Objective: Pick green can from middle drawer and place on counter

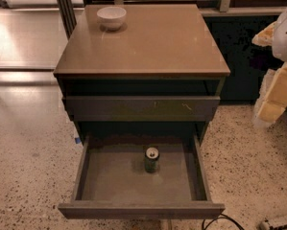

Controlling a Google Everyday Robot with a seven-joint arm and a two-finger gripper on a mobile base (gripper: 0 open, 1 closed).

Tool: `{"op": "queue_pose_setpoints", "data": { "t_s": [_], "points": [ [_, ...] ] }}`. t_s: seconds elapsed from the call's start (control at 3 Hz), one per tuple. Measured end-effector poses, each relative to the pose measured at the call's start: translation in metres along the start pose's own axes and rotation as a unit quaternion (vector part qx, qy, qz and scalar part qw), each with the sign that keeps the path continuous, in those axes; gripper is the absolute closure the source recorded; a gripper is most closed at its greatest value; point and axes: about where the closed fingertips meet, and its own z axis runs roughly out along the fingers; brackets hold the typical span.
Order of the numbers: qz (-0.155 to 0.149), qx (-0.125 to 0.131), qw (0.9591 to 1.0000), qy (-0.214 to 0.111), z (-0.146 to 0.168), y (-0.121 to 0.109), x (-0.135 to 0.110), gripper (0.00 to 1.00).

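The green can point(151, 159) stands upright on the grey floor of the open middle drawer point(109, 181), near the middle and a little toward the back. Its silver top faces up. The counter point(148, 42) is the tan-brown top of the dark cabinet. My gripper point(273, 97) is at the right edge of the view, pale yellow and white, to the right of the cabinet at about the height of the upper drawer. It is well apart from the can and holds nothing that I can see.
A white bowl point(112, 17) sits at the back left of the counter. A closed drawer front with pale scratch marks point(143, 108) is above the open drawer. Speckled floor point(28, 166) surrounds the cabinet. A dark cable point(220, 220) lies at the lower right.
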Motion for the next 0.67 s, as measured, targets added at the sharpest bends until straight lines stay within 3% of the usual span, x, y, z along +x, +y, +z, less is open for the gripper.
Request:
{"op": "queue_pose_setpoints", "data": {
  "t_s": [0.67],
  "points": [
    [-0.015, 0.01, 0.9997, 0.018, 0.011, 0.006, 0.0, 0.0]
  ]
}}
